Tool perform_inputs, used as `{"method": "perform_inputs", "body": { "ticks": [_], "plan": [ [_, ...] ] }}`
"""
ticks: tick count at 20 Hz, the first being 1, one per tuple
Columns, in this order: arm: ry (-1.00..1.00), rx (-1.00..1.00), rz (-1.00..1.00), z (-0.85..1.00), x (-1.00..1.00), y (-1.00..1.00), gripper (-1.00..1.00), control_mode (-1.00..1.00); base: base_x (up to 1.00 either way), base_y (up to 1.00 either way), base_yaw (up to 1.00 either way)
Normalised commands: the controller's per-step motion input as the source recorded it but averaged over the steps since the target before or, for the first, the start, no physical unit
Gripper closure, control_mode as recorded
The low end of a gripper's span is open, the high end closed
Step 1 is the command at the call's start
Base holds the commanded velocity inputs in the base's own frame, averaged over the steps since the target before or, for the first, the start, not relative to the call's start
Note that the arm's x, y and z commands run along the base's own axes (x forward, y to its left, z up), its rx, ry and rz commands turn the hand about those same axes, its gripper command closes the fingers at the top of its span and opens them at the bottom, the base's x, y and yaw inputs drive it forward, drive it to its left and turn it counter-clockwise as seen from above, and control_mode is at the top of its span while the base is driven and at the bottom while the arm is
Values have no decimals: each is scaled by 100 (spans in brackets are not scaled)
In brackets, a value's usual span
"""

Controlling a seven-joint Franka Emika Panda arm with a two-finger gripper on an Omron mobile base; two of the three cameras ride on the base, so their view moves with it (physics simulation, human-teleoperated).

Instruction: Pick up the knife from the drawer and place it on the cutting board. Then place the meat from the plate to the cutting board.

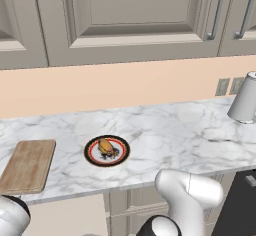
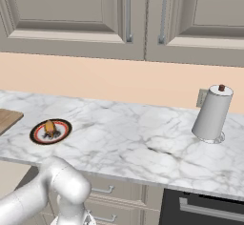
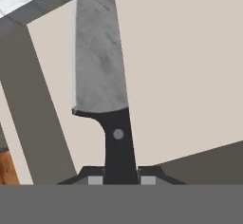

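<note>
item: knife point(image 3: 102, 76), centre of hand view, handle clamped in the jaws over the drawer point(image 3: 190, 66). step: carrying it out. next: lay it on the cutting board point(image 1: 27, 165), lower left; meat point(image 1: 105, 146) waits on plate point(image 1: 90, 152).

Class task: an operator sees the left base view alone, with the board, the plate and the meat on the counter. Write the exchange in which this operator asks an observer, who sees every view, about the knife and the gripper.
Operator: Where is the knife?
Observer: In the hand view, the knife stands over the pale inside of the drawer, blade pointing away from the hand.
Operator: Is it gripped?
Observer: Yes. The gripper is shut on its black handle.
Operator: What stands on the counter to the right?
Observer: The right base view shows the whole paper towel roll, far from the plate.
</note>
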Motion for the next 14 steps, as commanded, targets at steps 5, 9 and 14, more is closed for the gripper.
{"method": "perform_inputs", "body": {
  "ticks": [5,9,14],
  "plan": [
    [-2,1,-5,40,17,-37,100,-100,0,0,0],
    [0,0,-7,41,31,-38,100,-100,0,0,0],
    [0,0,-7,47,38,-31,100,-100,0,0,0]
  ]
}}
